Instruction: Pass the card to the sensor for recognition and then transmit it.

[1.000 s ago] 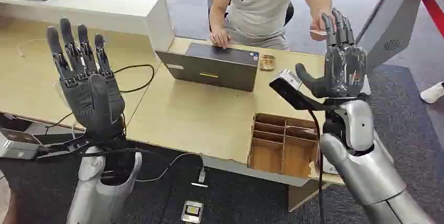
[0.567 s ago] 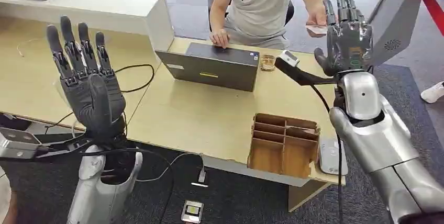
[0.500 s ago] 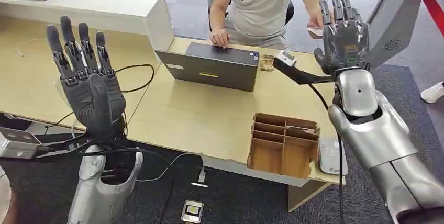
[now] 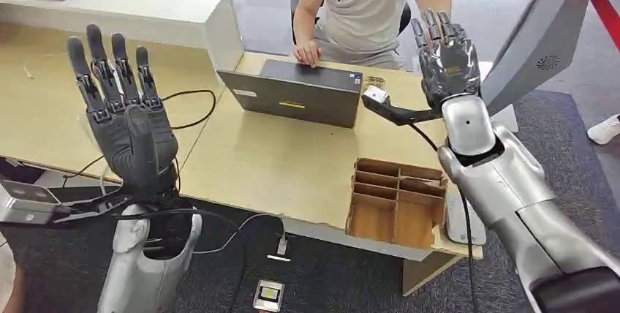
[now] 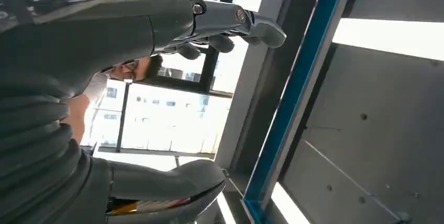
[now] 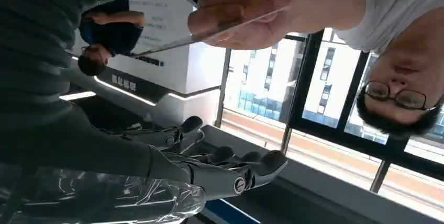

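I see my right hand (image 4: 446, 53) raised at the far right, fingers spread and released. The card (image 6: 209, 30) sits in the person's hand (image 6: 238, 7), beside it. My left hand (image 4: 128, 119) stands released too.

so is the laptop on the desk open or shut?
Open. In the head view the laptop stands open on the desk with its dark lid raised, its back towards me, no screen or keyboard showing; the person's hand rests at its far edge.

Printed letters on the person's T-shirt, Chinese characters on a sign

Office, desk (image 4: 278, 163), laptop (image 4: 296, 93), carpet (image 4: 563, 130)
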You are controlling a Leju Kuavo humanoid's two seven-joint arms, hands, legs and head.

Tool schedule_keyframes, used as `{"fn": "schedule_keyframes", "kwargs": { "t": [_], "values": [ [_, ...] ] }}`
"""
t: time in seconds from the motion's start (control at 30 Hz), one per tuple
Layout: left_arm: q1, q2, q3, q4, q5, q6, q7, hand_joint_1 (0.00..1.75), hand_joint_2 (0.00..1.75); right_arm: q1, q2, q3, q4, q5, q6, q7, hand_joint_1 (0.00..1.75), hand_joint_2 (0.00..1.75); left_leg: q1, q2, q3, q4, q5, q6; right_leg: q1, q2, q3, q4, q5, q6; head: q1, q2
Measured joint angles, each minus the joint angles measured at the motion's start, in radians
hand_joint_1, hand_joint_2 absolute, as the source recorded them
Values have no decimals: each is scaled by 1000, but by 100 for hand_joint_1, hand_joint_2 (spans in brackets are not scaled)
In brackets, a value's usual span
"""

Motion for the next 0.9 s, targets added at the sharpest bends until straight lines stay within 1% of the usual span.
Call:
{"fn": "schedule_keyframes", "kwargs": {
  "t": [0.03, 0.07, 0.1, 0.33, 0.7, 0.9],
  "values": [
    [2, -1, 0, 0, 0, 0, 0, 0, 175, -2, 0, 2, 10, -3, -1, 6, 162, 175, 0, 0, 0, 0, 0, 0, 0, 0, 0, 0, 0, 0, 0, 0],
    [3, -1, 0, 0, -1, 0, 0, 0, 175, -3, 0, 4, 19, -6, -2, 11, 162, 175, 0, 0, 0, 0, 0, 0, 0, 0, 0, 0, 0, 0, 0, 0],
    [4, -1, 0, 0, -1, 0, 0, 0, 175, -5, -1, 5, 27, -7, -2, 14, 175, 175, 0, 0, 0, 0, 0, 0, 0, 0, 0, 0, 0, 0, 0, 0],
    [8, -3, 1, -3, -2, 21, 0, 0, 175, -8, -15, 9, 73, -24, -3, 35, 175, 175, 0, 0, 0, 0, 0, 0, 0, 0, 0, 0, 0, 0, 0, 0],
    [15, -3, 2, -14, -2, 46, 0, 0, 175, -8, -28, 9, 101, -32, -13, 38, 175, 175, 0, 0, 0, 0, 0, 0, 0, 0, 0, 0, 0, 0, 0, 0],
    [23, -3, 2, -29, -5, 63, 0, 0, 175, -7, -29, 9, 106, -45, -34, 32, 175, 175, 0, 0, 0, 0, 0, 0, 0, 0, 0, 0, 0, 0, 0, 0]
  ]
}}
